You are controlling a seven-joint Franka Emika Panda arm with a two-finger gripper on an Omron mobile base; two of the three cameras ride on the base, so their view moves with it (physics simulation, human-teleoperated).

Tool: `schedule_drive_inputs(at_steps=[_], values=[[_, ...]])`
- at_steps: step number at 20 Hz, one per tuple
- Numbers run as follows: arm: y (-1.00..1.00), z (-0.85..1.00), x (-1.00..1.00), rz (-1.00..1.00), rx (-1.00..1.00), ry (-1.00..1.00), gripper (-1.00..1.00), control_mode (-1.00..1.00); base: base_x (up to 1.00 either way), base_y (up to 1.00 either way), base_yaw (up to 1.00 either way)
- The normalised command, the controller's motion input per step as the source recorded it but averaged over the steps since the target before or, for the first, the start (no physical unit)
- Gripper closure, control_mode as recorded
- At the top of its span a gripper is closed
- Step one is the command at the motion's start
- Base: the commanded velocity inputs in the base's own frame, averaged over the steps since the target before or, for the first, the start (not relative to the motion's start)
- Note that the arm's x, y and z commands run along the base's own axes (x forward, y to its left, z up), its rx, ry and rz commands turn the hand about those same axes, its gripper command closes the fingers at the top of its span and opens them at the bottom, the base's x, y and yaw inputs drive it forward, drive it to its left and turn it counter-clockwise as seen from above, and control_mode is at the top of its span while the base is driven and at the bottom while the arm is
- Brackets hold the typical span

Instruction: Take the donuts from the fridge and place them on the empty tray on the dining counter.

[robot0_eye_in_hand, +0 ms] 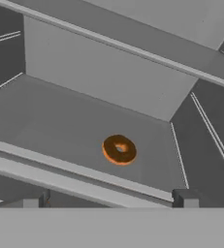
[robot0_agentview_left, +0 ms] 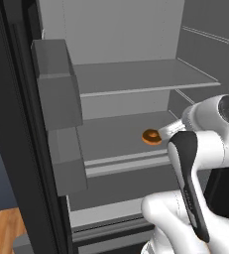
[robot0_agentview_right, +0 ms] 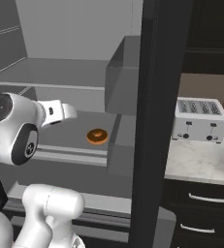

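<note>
Donut: you have one orange-brown glazed donut [robot0_eye_in_hand: 119, 149] lying flat on the fridge's middle shelf [robot0_agentview_left: 111, 131], toward the right side of that shelf as you face in, a little back from the front lip. It touches nothing but the shelf.
Shelf: grey and flat, with a pale front rail [robot0_eye_in_hand: 79, 174] running across just ahead of the donut. A second shelf [robot0_agentview_left: 141, 74] sits above it.
Fridge: the fridge [robot0_agentview_right: 60, 29] stands open; you see its light grey back wall and side walls. The black door edge [robot0_agentview_right: 154, 121] rises at the right of the right base view, and grey door bins [robot0_agentview_left: 56, 84] hang on the left door in the left base view.
Pincer: released, its jaws spread wide and holding nothing. You see the pincer [robot0_eye_in_hand: 108, 197] from the hand view, its two dark tips low in the picture, on the near side of the shelf rail, the donut beyond and between them, apart from both.
Arm: your white arm [robot0_agentview_left: 200, 149] reaches into the fridge opening at the height of the donut's shelf.
Surroundings: a silver toaster [robot0_agentview_right: 200, 118] sits on a pale marble surface [robot0_agentview_right: 200, 162] to the right of the fridge, over black drawers [robot0_agentview_right: 200, 208] with silver handles.
</note>
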Motion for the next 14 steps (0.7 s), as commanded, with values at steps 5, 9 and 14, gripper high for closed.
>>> schedule_drive_inputs(at_steps=[5, 9, 14], values=[[0.0, -0.19, 0.15, -0.14, 0.07, 0.07, -1.0, -1.0, 0.0, 0.0, 0.0], [0.0, -0.19, 0.38, -0.03, 0.1, 0.33, -1.0, -1.0, 0.0, 0.0, 0.0], [0.01, -0.23, 0.47, 0.0, 0.07, 0.38, -1.0, -1.0, 0.0, 0.0, 0.0]])
